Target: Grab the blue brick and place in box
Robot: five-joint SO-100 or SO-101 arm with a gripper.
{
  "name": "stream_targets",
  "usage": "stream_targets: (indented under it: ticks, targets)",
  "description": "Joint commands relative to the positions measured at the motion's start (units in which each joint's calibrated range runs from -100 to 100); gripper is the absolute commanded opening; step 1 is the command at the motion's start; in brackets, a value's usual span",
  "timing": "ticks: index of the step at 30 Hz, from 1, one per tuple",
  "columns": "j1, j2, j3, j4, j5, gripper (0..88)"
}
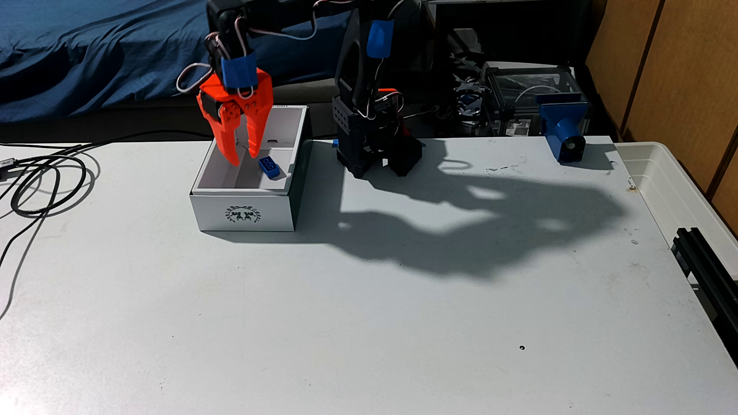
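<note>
claw [243,159]: slightly open, holding nothing, tips dipped inside the box [243,213]
brick [269,166]: on the box floor, at the tips' 3 o'clock
risk: a sloppy lift-out could snag a wall, drag the box

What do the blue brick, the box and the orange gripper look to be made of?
Blue brick: glossy moulded plastic, going by the round tubes and sheen. Box: matte white cardboard, thin folded walls and a printed emblem. Gripper: matte orange plastic, probably 3D-printed, though layer lines are too fine to see.

The blue brick [269,166] lies inside the box [243,211], hollow underside up, near its right wall. The white box sits open, wreath emblem facing front.
</note>
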Motion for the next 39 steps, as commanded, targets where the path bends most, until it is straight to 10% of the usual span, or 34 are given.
stream_targets:
  ticks: [1,17,39]
  targets:
    - [0.5,-4.7,-0.4,1.0,0.3,9.6]
    - [-9.3,-30.3,3.7,-5.7,-5.5,9.5]
    - [-42.6,-59.2,56.1,-50.5,-13.9,9.7]
